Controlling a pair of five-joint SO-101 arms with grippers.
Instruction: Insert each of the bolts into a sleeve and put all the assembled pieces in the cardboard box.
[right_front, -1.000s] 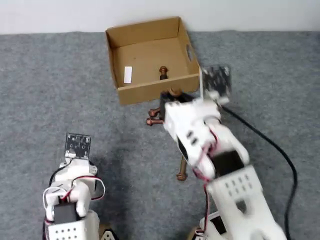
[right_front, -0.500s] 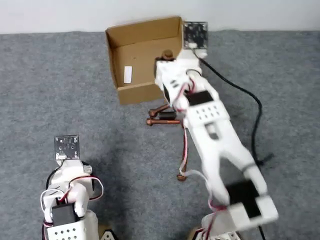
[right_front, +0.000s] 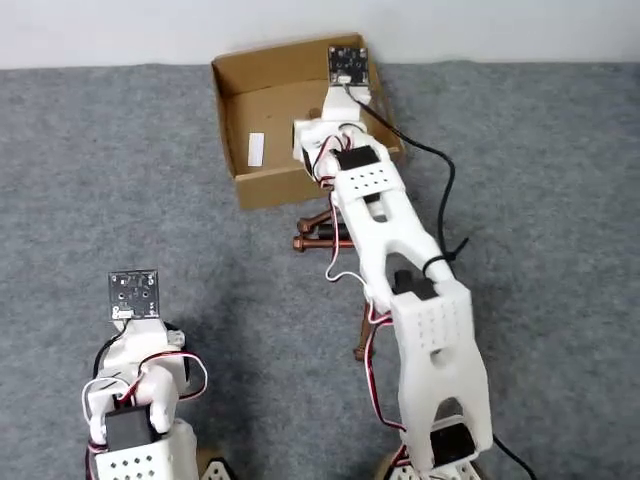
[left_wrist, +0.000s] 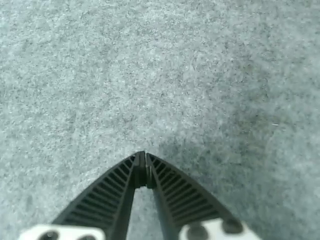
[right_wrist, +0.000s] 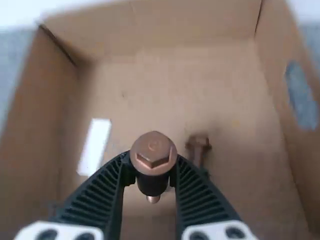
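My right gripper is shut on an assembled piece, a copper hex-head bolt in a dark sleeve, held head-up above the floor of the cardboard box. A second assembled piece lies on the box floor just beside it. In the high view the right arm stretches out over the box. The left arm sits pulled back at the near left. Its gripper is shut on nothing over bare carpet.
Two copper bolts lie on the grey carpet just in front of the box, partly under the right arm. Another bolt lies beside the arm's lower part. A white label is stuck to the box floor.
The right arm has stretched forward from in front of the box to over its inside, carrying the assembled piece. The left arm drew back slightly, then stayed still.
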